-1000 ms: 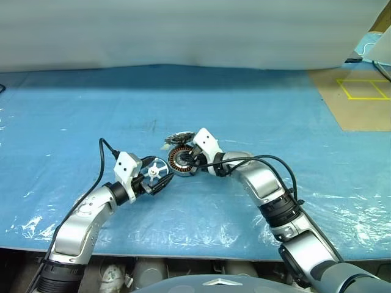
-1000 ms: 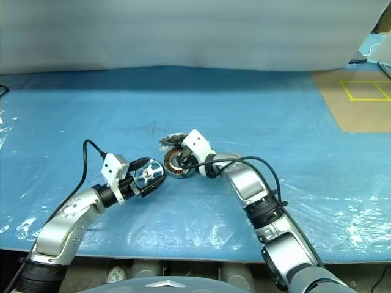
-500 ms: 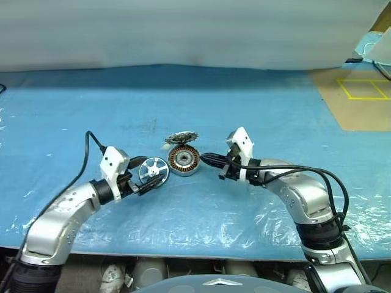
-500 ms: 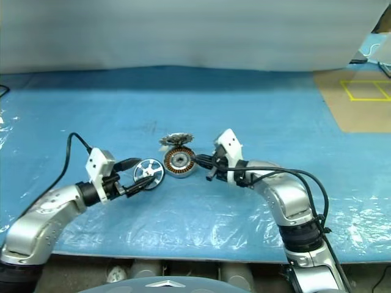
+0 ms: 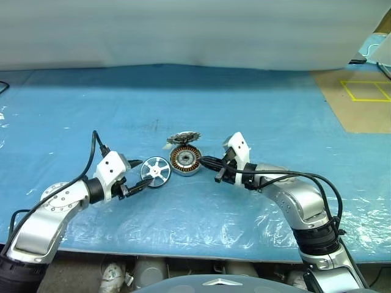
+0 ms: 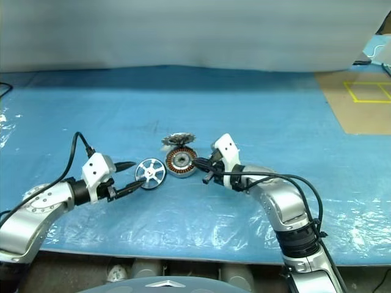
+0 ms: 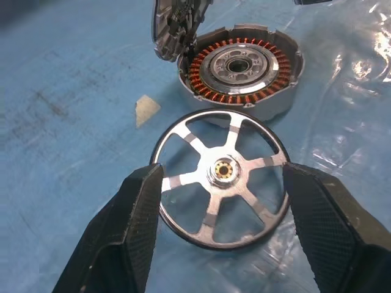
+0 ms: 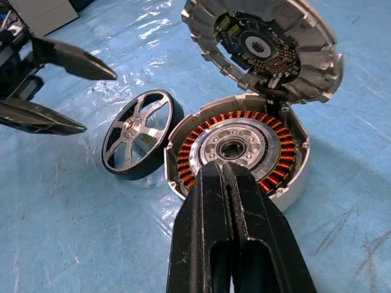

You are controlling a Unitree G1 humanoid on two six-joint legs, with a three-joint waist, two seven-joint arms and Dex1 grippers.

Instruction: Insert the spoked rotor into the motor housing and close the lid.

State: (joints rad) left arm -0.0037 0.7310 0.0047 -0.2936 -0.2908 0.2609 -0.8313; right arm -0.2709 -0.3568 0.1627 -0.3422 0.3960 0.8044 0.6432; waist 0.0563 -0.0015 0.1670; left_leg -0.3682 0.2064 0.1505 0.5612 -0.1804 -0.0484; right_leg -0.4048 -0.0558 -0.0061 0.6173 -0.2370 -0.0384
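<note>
The motor housing lies on the blue table with its copper windings facing up. The lid stands tilted open at its far rim, ridged face showing. The spoked rotor stands on its edge, leaning against the housing's left side. My left gripper is open just left of the rotor, its fingers flanking the rim without clamping it. My right gripper is shut and empty, pointing at the housing from the right, a short way off it.
The table is covered with a wrinkled blue plastic sheet. A small tan scrap lies near the housing. A brown surface with a yellow tape square lies at the far right. The table's front edge runs close below both arms.
The left gripper closed a little and drew back left. The right gripper pulled away from the housing to the right, leaving the lid standing open.
</note>
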